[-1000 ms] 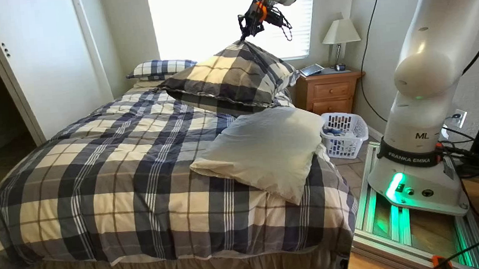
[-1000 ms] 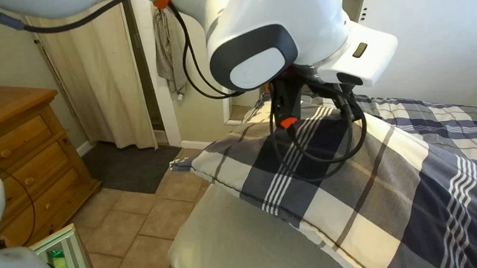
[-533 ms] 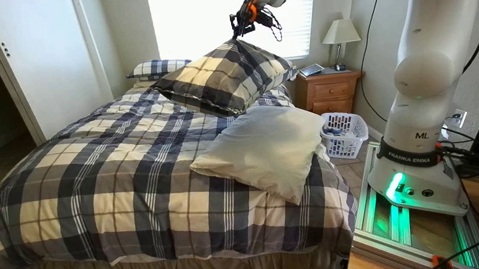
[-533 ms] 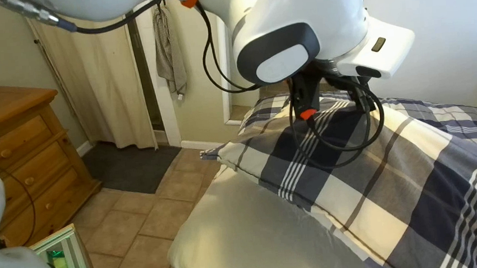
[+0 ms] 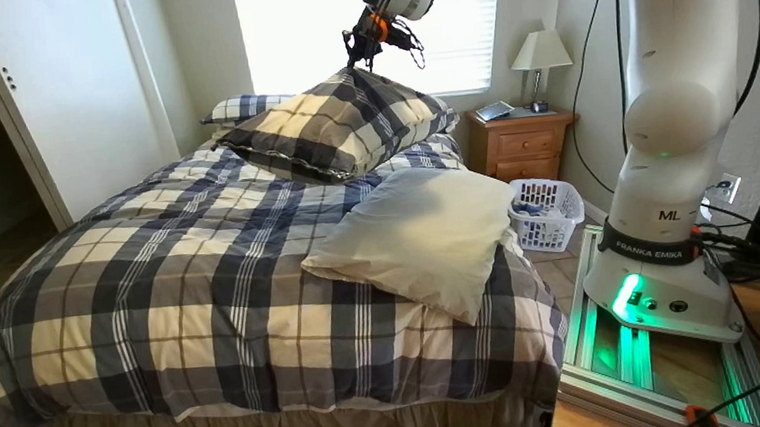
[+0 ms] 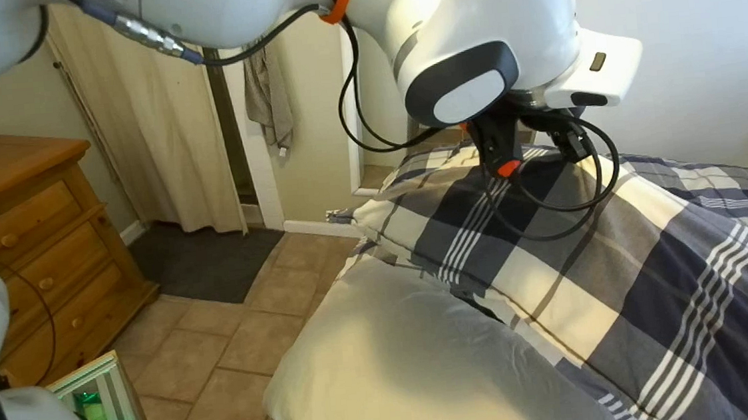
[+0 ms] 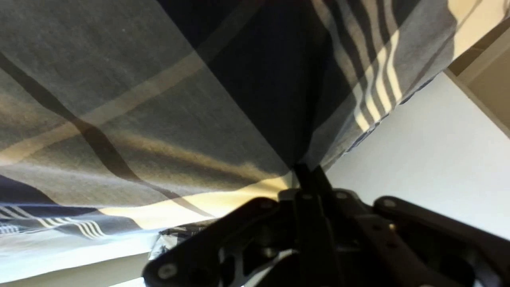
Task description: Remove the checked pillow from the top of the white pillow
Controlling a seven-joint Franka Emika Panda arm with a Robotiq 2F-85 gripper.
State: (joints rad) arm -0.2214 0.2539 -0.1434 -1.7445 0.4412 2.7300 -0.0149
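Observation:
The checked pillow (image 5: 324, 125) is plump and plaid in navy, black and white. It hangs tilted from my gripper (image 5: 351, 66) above the far part of the bed, beyond the white pillow. It also shows in an exterior view (image 6: 552, 269) and fills much of the wrist view (image 7: 151, 99). My gripper's fingers (image 7: 311, 169) are shut on a pinched fold at the pillow's upper middle. The white pillow (image 5: 422, 227) lies flat at the bed's near right side, with its whole top in sight. In an exterior view, the white pillow (image 6: 386, 362) is in front of the checked pillow's lower edge.
The plaid bedspread (image 5: 173, 286) covers the bed. A smaller plaid pillow (image 5: 243, 107) lies at the bed's head. A wooden nightstand (image 5: 518, 143) with a lamp (image 5: 540, 55) and a white laundry basket (image 5: 547, 226) stand right of the bed. A wooden dresser (image 6: 51, 262) stands at the left.
My gripper and the checked pillow have moved left in the view with the whole bed, away from the white pillow. More of the white pillow shows now. The white pillow has not moved.

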